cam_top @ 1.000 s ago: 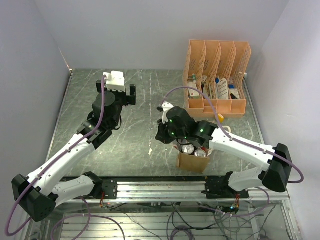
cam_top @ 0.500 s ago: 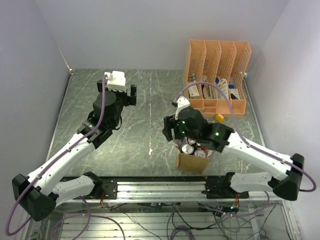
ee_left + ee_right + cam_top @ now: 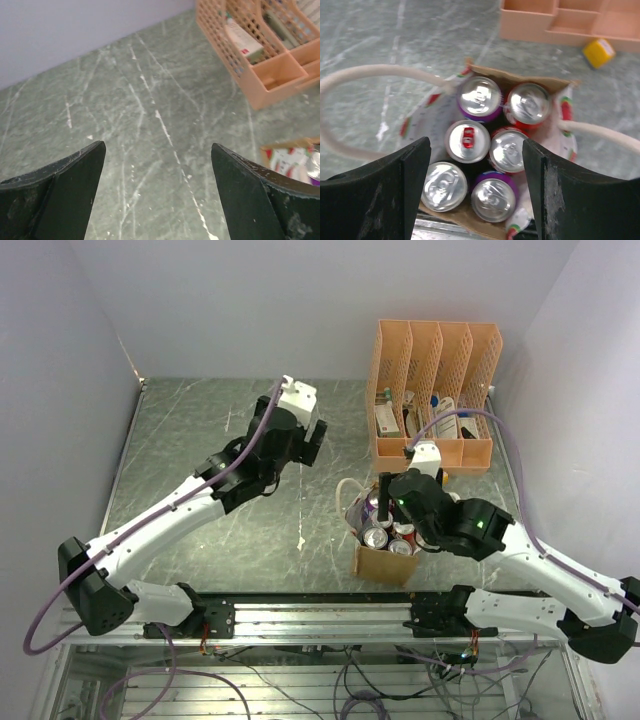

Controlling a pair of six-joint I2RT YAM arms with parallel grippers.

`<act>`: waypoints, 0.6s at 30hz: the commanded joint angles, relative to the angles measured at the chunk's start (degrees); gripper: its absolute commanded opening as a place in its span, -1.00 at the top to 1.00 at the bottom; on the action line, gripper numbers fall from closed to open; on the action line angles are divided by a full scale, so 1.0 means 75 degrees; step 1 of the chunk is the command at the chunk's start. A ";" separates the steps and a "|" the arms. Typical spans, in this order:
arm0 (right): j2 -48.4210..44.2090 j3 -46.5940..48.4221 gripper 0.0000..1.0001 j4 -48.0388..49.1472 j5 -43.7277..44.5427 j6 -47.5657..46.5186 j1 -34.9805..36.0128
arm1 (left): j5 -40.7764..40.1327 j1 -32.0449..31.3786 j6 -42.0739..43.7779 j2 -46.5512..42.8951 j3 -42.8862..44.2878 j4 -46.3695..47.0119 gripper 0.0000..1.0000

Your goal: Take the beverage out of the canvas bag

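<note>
The tan canvas bag stands near the table's front edge, with white rope handles splayed to either side. Several beverage cans stand upright inside it, tops showing. One silver top has a red tab; a purple can and a red can sit behind it. My right gripper hangs open just above the cans, holding nothing, and sits over the bag's mouth. My left gripper is open and empty over bare table, behind and left of the bag.
A peach perforated file organizer with packets stands at the back right. A small yellow block lies on the table between the organizer and the bag. Metal rails run along the front edge, close to the bag.
My right gripper went from shut to open and shifted right, over the bag's mouth. The left arm swung right and forward toward the table's middle, still open.
</note>
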 commanded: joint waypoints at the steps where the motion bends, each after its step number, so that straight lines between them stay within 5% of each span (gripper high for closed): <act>1: 0.0189 0.0455 -0.47 -0.1703 0.1497 0.1265 0.0035 | 0.0594 -0.0250 -0.0938 -0.0261 0.0605 -0.1047 -0.92; 9: 0.0069 0.0469 -0.47 -0.2878 0.2090 0.2235 0.0034 | 0.3526 -0.0684 -0.2686 -0.1020 -0.0754 0.0919 -0.64; 18: -0.1511 0.0056 -0.45 -0.2920 0.2347 0.3378 0.0039 | 0.2677 -0.2870 -0.2655 0.0284 -0.0179 0.0565 -0.54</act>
